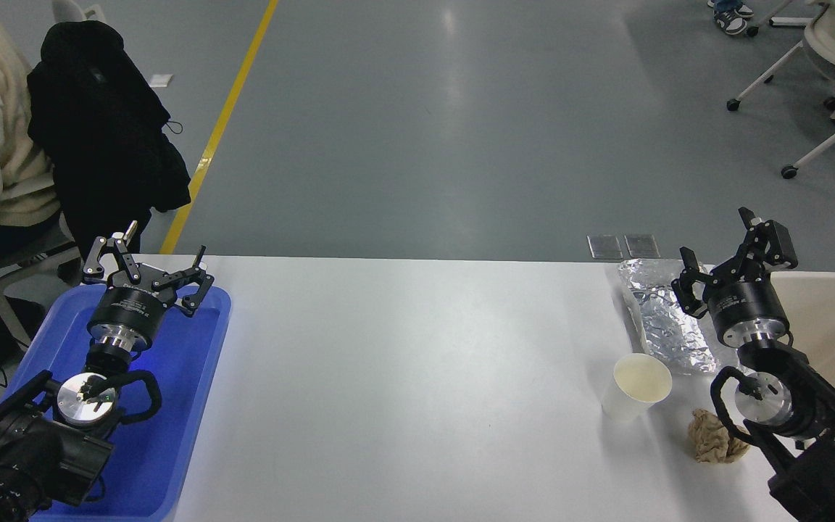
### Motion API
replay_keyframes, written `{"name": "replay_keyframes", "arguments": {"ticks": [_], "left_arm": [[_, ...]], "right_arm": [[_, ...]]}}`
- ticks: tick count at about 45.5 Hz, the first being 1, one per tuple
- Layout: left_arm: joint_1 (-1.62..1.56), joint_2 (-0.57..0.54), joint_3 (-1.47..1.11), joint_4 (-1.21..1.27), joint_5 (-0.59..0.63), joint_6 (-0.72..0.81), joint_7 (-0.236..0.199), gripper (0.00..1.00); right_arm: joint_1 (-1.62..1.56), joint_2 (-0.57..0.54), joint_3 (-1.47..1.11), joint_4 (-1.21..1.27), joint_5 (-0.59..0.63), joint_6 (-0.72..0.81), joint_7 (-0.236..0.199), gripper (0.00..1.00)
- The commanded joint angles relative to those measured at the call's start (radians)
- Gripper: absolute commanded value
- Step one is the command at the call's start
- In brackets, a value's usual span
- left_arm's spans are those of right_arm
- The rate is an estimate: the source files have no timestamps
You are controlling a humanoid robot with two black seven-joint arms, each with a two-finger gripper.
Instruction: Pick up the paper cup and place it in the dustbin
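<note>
The white paper cup (636, 386) stands upright on the white table (417, 377) at the right, its cream inside showing. The beige dustbin (834, 326) is at the right edge, partly hidden behind my right arm. My right gripper (718, 250) is open and empty, above the foil tray and beyond the cup, apart from it. My left gripper (148, 254) is open and empty, parked over the blue tray at the lower left.
A crinkled silver foil tray (660, 319) lies beyond the cup. A crumpled tan paper wad (715, 437) lies to the cup's near right. A blue plastic tray (164, 384) is at the left. A person sits at the far left beside a black coat (102, 123) on a chair.
</note>
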Motion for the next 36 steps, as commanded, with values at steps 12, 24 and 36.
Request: {"name": "replay_keyframes", "arguments": {"ticks": [12,24,36], "left_arm": [[0.000,0.000,-0.001,0.000,0.000,0.000,0.000,1.00],[0.000,0.000,0.001,0.000,0.000,0.000,-0.002,1.00],[0.000,0.000,-0.001,-0.001,0.000,0.000,0.000,1.00]], "right_arm": [[0.003,-0.003,-0.002,0.000,0.000,0.000,-0.011,1.00],[-0.009,-0.018,0.000,0.005,0.002,0.001,-0.011,1.00],[-0.029,-0.066,-0.044,0.023,0.006,0.003,-0.008,1.00]]}}
